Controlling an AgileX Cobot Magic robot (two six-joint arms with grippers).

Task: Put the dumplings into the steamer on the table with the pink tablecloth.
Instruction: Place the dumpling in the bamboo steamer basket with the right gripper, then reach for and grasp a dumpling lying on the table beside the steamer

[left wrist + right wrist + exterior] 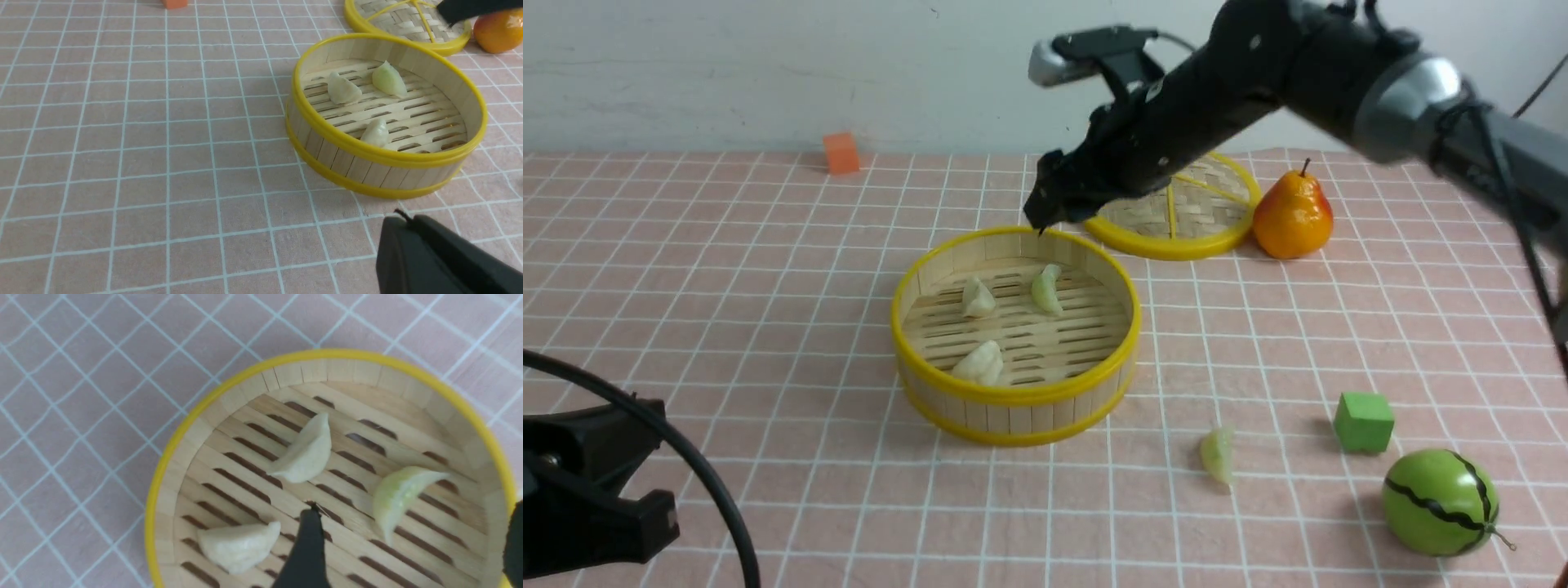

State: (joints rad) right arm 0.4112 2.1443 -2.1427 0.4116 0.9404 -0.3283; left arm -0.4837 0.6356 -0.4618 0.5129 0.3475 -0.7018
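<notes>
A: Front view first: the right gripper (1044, 211) hangs over the far rim of the steamer (1013, 416). Is it carrying anything?

B: No. In the right wrist view its fingers (307, 547) stand wide apart with nothing between them. The left gripper (600, 482) sits raised at the near left. Its jaws are shut.

A: So what's the step?

B: Fetching the stray dumpling (1218, 454), I'd judge. It lies on the cloth (727, 269) off the steamer's near-right side, apart from the green cube (1364, 421). Rise clear of the rim before crossing, then come straight down. Straddle its thin width and close softly, because it's small and could skid or squirt out.

A: And the count?

B: Four dumplings. Three are in the steamer: two white dumplings (978, 296) and one green dumpling (1047, 288). The stray, also green, makes four. Then one steamer, one lid (1201, 204), one pear (1292, 216) and one melon (1439, 502). There are two cubes, the green one and an orange cube (840, 153).
</notes>
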